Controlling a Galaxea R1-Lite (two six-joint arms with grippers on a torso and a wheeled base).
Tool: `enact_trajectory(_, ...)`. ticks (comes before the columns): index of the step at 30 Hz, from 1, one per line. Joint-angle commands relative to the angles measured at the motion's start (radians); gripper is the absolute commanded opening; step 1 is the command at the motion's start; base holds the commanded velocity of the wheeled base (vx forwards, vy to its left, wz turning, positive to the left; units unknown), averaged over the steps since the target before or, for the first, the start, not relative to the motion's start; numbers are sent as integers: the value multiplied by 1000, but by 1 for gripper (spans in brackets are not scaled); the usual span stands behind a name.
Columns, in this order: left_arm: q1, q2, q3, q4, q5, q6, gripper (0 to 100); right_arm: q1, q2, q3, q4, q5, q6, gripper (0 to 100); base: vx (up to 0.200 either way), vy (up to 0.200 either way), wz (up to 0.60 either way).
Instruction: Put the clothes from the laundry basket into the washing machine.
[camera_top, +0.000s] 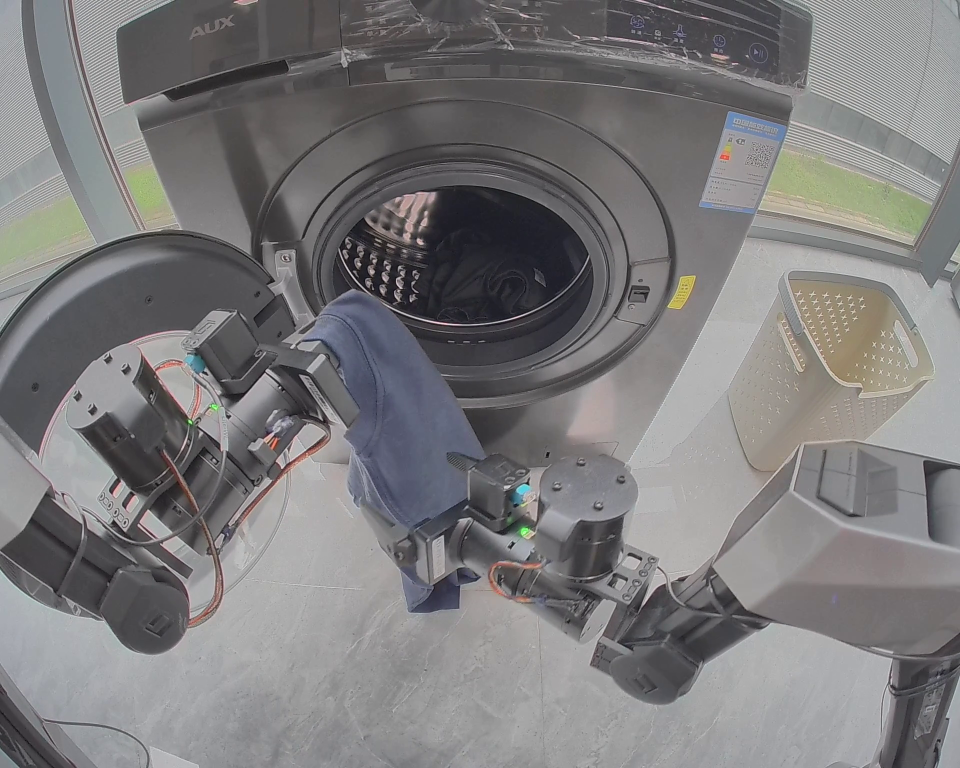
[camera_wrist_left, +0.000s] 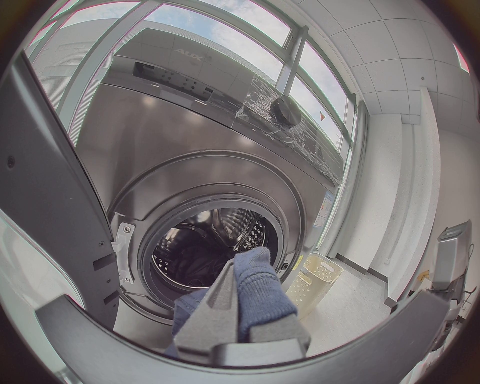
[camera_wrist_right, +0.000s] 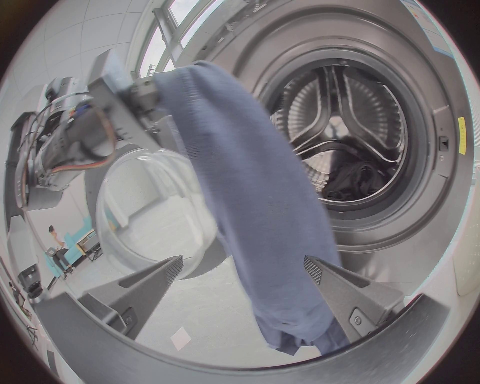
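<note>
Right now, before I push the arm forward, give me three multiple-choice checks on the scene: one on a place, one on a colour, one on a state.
1. Where does the laundry basket stand?
A. On the floor, to the robot's right of the washing machine
B. On top of it
C. Inside it

2. What colour is the garment in the left gripper?
A. Red
B. Blue
C. White

3. How is the right gripper?
A. Shut on the basket
B. Shut on the garment
C. Open, with a finger on each side of the hanging garment

Answers:
1 A: the head view shows the basket on the floor beside the machine.
2 B: the cloth pinched in the left gripper is blue.
3 C: the right wrist view shows the fingers spread wide, with the garment hanging between them.
</note>
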Motion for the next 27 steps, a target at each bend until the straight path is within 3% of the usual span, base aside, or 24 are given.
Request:
enact_trajectory(1,2,8,-11,0,5,0,0,40,5,2,-2,2,3,100,0,0,0)
enact_trajectory(4,4,10,-11,0,11,1,0,44,16,-15,1,5,1,100,0,0,0)
enact_trajectory(14,5,10,-11,-2,13,1,0,18,186,-247,21,12,0,100,0,0,0)
enact_trajectory(27,4,10,-11,-2,13,0,0,-80,189,-264,36,-1,-29,100,0,0,0)
